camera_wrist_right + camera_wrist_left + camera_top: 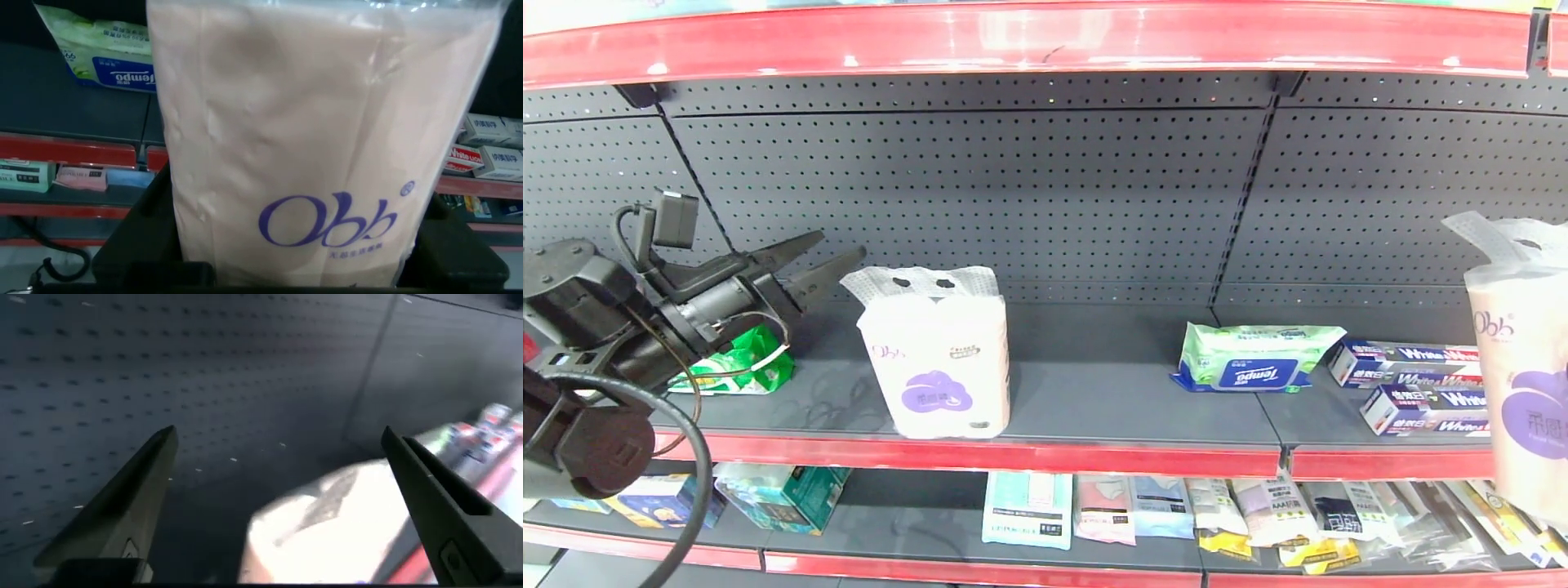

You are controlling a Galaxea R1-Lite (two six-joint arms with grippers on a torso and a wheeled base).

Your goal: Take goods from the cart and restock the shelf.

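**One roll pack on the shelf, another in the right end effector**

Head view: we see the left end effector [843, 245] just beside the top left corner of the standing roll pack [939, 363], its two fingers spread apart and holding nothing. That pack stands upright on the shelf [1094, 408], near the red front edge. Behind the left arm lies a green packet [742, 363]. Farther right on the same shelf lie a wipes pack [1250, 363] and stacked toothpaste boxes [1413, 384]. At the right edge the held roll pack [1523, 367] hangs in front of the shelf, clear of its surface.

Left wrist view: we see the left end effector [278, 437] with its fingers [122, 506] wide apart, facing the pegboard back panel [204, 367]. The standing roll pack [327, 523] appears as a pale blur past the fingertips.

Right wrist view: the held roll pack [319, 139] sits upright in the right end effector [298, 245], which is clamped on its lower sides. Behind it we see the wipes pack [106, 53] and the toothpaste boxes [490, 151].
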